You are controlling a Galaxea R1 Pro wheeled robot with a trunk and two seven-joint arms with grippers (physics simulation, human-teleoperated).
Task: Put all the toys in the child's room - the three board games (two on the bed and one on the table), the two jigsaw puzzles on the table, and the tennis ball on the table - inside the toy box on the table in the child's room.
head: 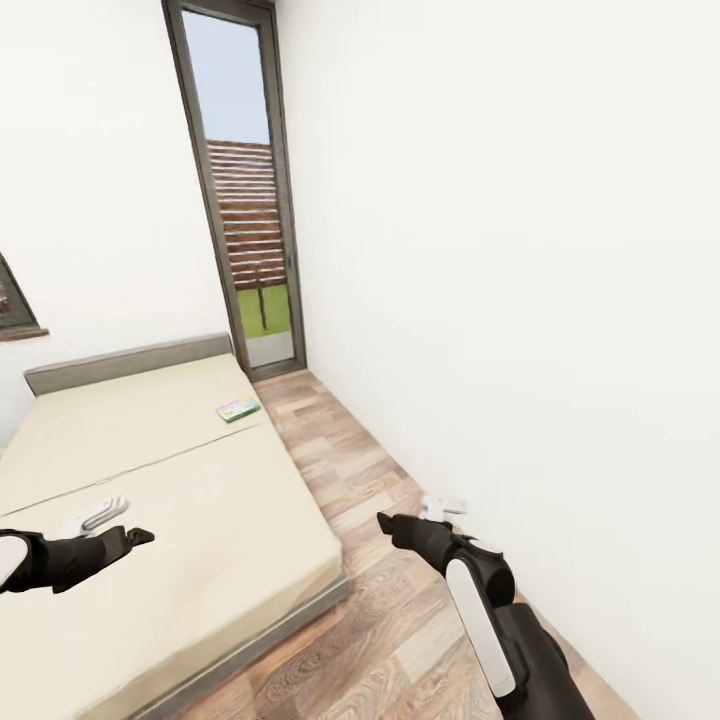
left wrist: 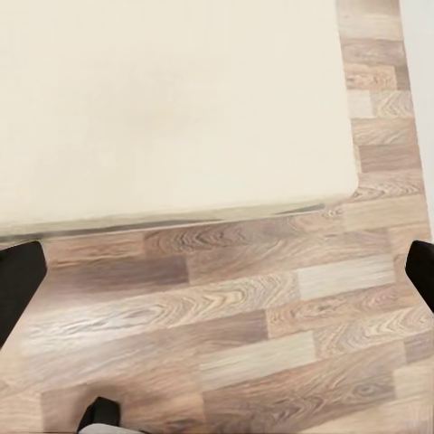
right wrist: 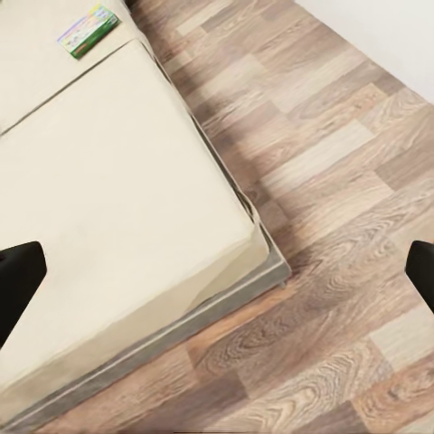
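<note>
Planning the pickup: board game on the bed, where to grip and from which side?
The board game lies flat near the bed's floor-side edge, up by the headboard. Probably best to come from the floor side and pinch across its short width from above; it looks too thin and flat for a side grip.

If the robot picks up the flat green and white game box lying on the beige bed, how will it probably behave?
The flat green and white game box looks thin and rectangular, so it is probably stiff, fairly light, and will not roll. It lies flat on the soft beige mattress, so a push may slide it or press it in, and getting fingers under its edge could be difficult.
</note>
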